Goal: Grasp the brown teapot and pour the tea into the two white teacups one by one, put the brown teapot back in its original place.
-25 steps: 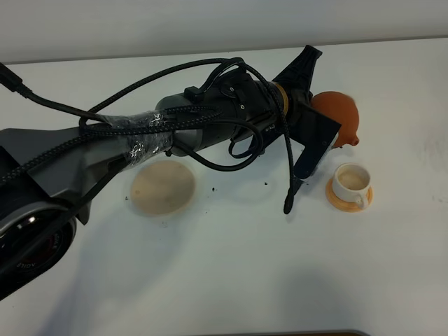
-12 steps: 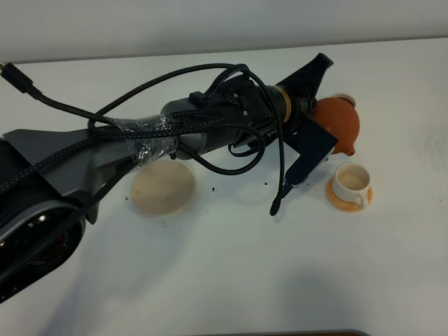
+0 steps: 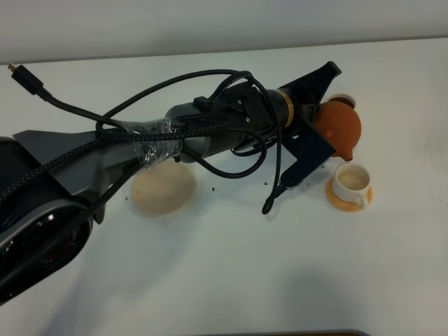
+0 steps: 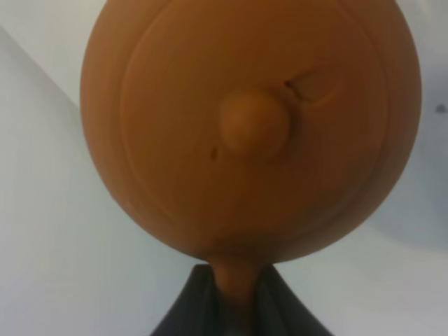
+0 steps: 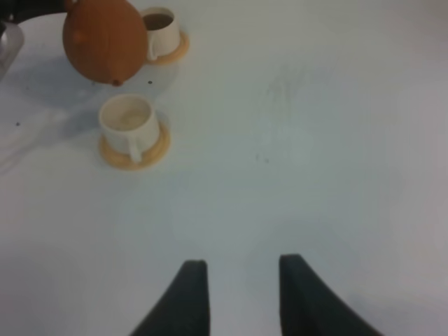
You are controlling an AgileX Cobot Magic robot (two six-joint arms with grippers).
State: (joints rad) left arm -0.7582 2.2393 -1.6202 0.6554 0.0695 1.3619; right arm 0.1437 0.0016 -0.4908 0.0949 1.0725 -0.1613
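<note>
My left gripper point(image 3: 318, 117) reaches across to the right and is shut on the stubby handle point(image 4: 236, 283) of the brown teapot point(image 3: 340, 128), holding it tilted in the air. Its lid and knob point(image 4: 253, 126) fill the left wrist view. The spout point(image 5: 115, 81) points down near one white teacup point(image 3: 351, 182) on an orange saucer point(image 3: 339, 199). The cup's inside looks pale. The other teacup point(image 5: 162, 31) holds dark tea point(image 5: 158, 20) and is mostly hidden behind the pot in the high view point(image 3: 344, 100). The beige coaster point(image 3: 162, 189) lies bare at the left. My right gripper point(image 5: 241, 294) is open and empty.
The left arm and its looping black cables point(image 3: 210, 133) span the middle of the white table point(image 3: 231, 266). A cable end point(image 3: 267, 208) hangs low between coaster and cup. Small dark specks point(image 3: 210, 189) lie beside the coaster.
The left arm has reached a little farther right and rolled. The teapot has tipped so its spout points more downward toward the near cup. The far cup's rim now shows behind the pot.
</note>
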